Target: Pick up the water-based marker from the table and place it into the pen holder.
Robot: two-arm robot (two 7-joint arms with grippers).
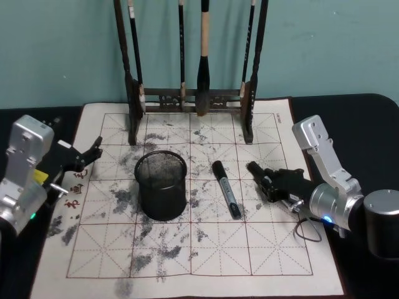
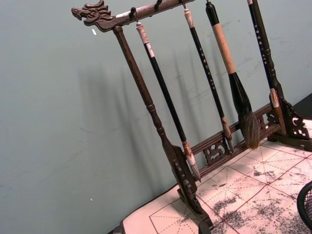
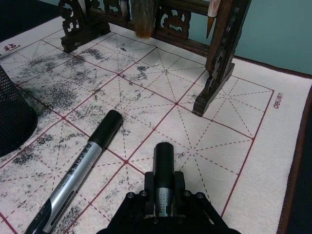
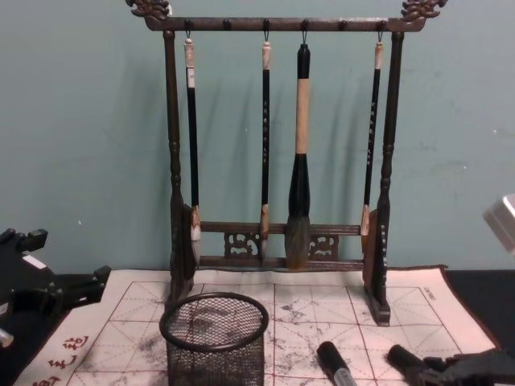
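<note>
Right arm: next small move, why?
Probably lift and carry left to the pen holder: the right end effector looks shut on one marker, low over the mat, a loose marker lying between it and the holder. Left end effector idles at the mat's left edge.

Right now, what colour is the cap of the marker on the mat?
Black; the marker has a silver barrel. Best in the right wrist view.

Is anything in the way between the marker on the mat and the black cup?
Nothing visible: only ink-smudged mat separates the marker from the pen holder. The brush rack stands behind; the right claw, holding a second marker, is on the marker's far side; the left claw is parked left.
</note>
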